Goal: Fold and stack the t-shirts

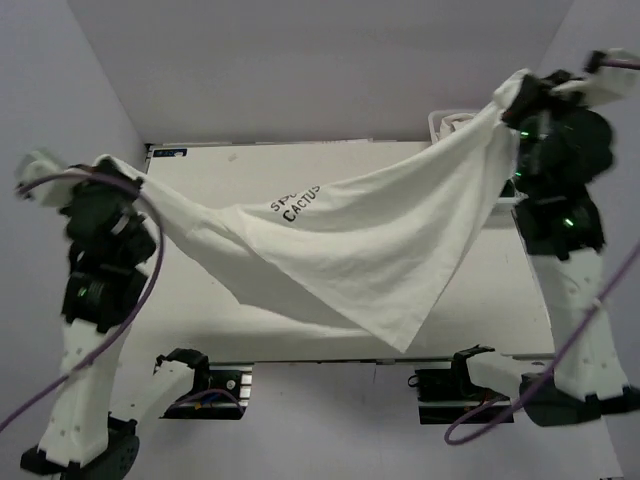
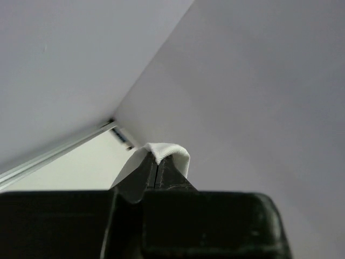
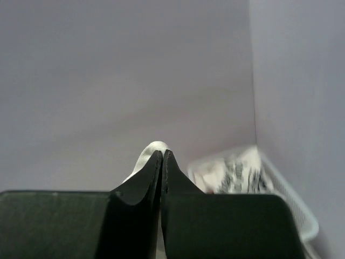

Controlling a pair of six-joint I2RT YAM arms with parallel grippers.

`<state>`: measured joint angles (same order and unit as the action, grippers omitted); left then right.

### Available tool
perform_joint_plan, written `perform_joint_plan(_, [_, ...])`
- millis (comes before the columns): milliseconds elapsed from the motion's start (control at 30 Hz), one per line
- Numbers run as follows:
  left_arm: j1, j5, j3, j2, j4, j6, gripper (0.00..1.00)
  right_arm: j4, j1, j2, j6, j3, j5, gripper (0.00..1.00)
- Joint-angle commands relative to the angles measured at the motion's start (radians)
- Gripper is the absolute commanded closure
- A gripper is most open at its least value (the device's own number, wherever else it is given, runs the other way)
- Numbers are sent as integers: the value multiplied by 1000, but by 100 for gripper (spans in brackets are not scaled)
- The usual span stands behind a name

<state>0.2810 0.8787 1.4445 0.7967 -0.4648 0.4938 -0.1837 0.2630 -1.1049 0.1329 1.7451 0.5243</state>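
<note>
The step in hand looks like spreading: a white short-sleeved cotton t-shirt with black lettering (image 1: 370,250) is held up in the air between the two arms, well above the pale flat table (image 1: 190,310), so it can be laid out flat before any fold. The left pincer (image 2: 156,167) is closed tight on a rolled white hem of the shirt, and the right pincer (image 3: 162,162) is likewise clamped on a small bunch of white cloth. Both arms stand raised and spread wide, the left at the left edge of the table and the right higher up at the far right corner. The cloth sags between them, with one corner hanging down toward the near edge. The next move, I judge, calls for opening both pincers together and letting go of the cloth, so that the shirt drops onto the table. A white plastic basket (image 3: 294,205) at the far right holds another printed white t-shirt (image 3: 232,172), not yet folded.
</note>
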Motion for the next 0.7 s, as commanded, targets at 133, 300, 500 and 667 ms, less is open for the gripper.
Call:
perform_joint_plan(133, [-77, 68, -245, 383, -103, 187, 100, -16, -28, -275, 163, -332, -78, 100])
perform_joint_plan(300, [-193, -62, -245, 642, -136, 229, 64, -32, -41, -591, 218, -363, -237, 94])
perform_joint_plan(500, [-244, -184, -122, 719, -293, 253, 0, -132, -16, -542, 200, -367, -332, 10])
perform_joint_plan(667, [-244, -482, -250, 541, -217, 206, 0, -137, 85, -385, 177, -576, -406, 10])
